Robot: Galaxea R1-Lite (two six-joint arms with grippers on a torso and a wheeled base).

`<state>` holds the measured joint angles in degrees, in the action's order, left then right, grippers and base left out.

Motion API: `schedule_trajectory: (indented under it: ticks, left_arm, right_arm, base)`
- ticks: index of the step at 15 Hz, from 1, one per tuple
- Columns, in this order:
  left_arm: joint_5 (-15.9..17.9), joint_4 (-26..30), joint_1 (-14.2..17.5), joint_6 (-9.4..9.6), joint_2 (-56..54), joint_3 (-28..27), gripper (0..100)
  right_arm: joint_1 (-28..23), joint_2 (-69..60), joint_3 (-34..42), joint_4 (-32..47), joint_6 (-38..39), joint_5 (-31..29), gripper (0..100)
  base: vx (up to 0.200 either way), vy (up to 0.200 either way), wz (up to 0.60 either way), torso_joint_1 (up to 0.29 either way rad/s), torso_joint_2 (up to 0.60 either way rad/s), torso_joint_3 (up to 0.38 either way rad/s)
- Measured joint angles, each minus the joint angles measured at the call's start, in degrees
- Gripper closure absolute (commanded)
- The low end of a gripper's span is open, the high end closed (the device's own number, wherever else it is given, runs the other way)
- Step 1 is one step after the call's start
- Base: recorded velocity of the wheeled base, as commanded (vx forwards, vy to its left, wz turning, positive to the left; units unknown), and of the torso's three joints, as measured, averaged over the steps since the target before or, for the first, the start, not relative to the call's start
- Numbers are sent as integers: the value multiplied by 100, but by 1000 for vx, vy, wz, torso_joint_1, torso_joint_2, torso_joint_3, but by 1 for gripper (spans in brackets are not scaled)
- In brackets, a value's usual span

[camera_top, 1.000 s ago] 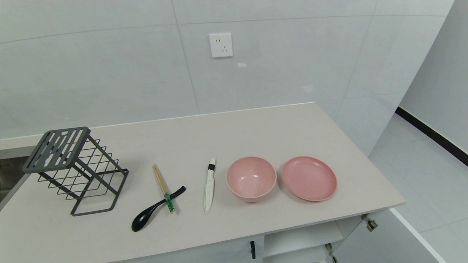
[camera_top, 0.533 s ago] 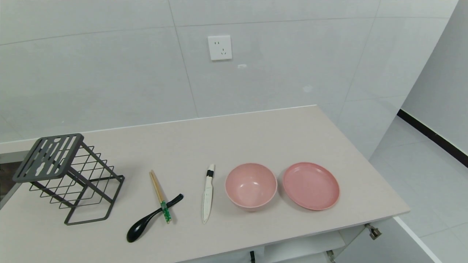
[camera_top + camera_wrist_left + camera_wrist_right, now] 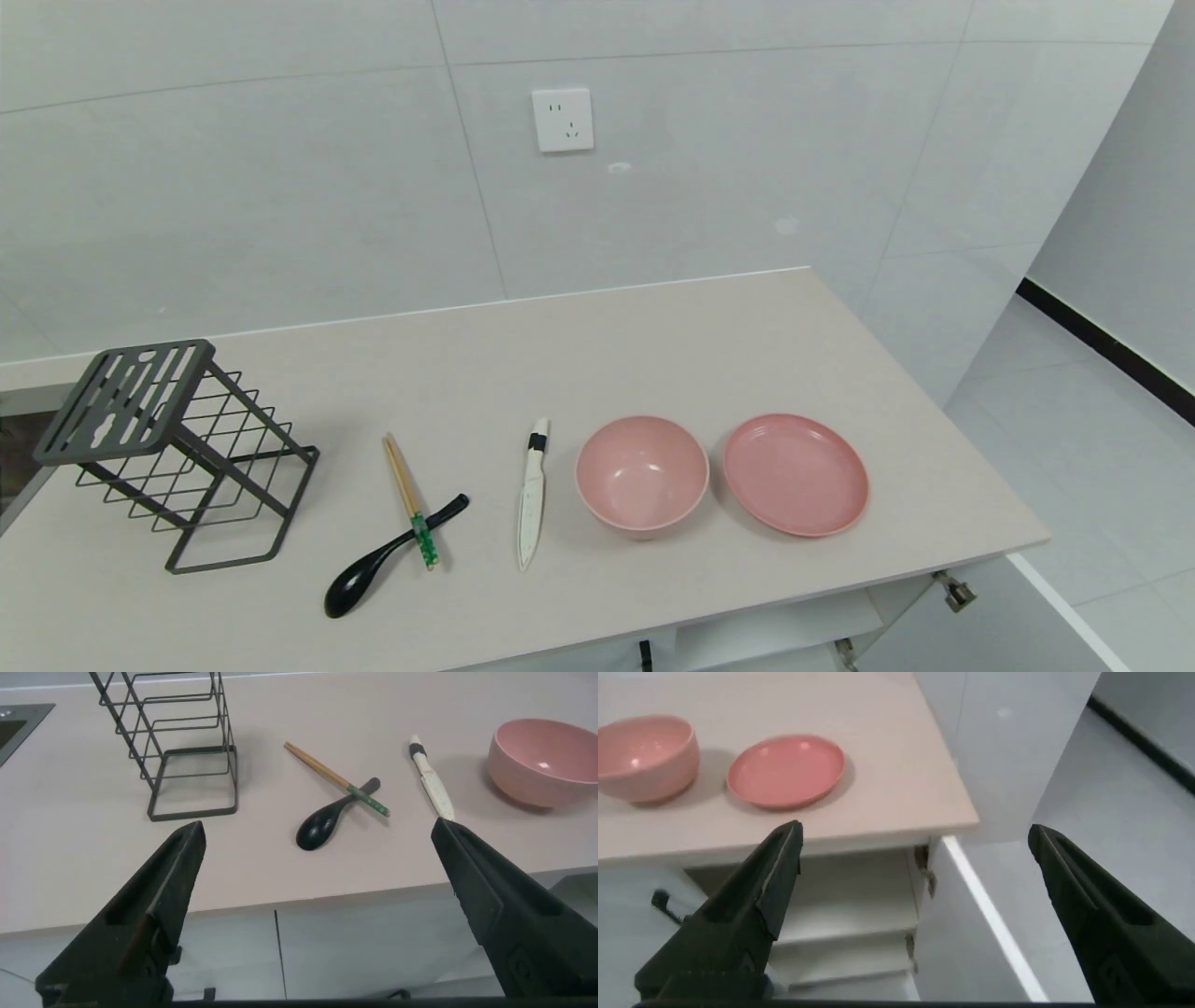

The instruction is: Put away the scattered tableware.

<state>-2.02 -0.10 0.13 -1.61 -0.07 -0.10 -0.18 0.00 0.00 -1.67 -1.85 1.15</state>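
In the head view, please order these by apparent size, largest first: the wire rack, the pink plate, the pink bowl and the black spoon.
1. Wire rack, clearly the largest.
2. Pink plate and pink bowl: they look about alike across, so I do not rank them.
3. Black spoon, the smallest.

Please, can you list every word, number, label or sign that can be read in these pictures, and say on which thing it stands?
No text can be read anywhere.
On the chopsticks, the green band has tiny pale marks, too small to read.
On the knife, the blade has faint specks, too small to tell whether they are print.
The wall socket, bowl and plate show no writing.
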Motion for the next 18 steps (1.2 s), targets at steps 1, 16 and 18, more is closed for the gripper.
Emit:
schedule_trajectory:
  ticks: [1, 16, 18]
  left_arm:
    - [2, -1, 0, -5, 0, 0, 0]
    - [4, -6, -4, -30, 0, 0, 0]
    - [4, -6, -4, -30, 0, 0, 0]
  right_arm:
    - [0, 0, 0, -388, -24, -2, 0]
    - [808, 2712, -560, -900, 566, 1146, 0]
    - [845, 3124, -567, -1086, 480, 1213, 0]
  base:
    - [0, 0, 0, 0, 0, 0]
    - [0, 0, 0, 0, 0, 0]
    - [0, 0, 0, 0, 0, 0]
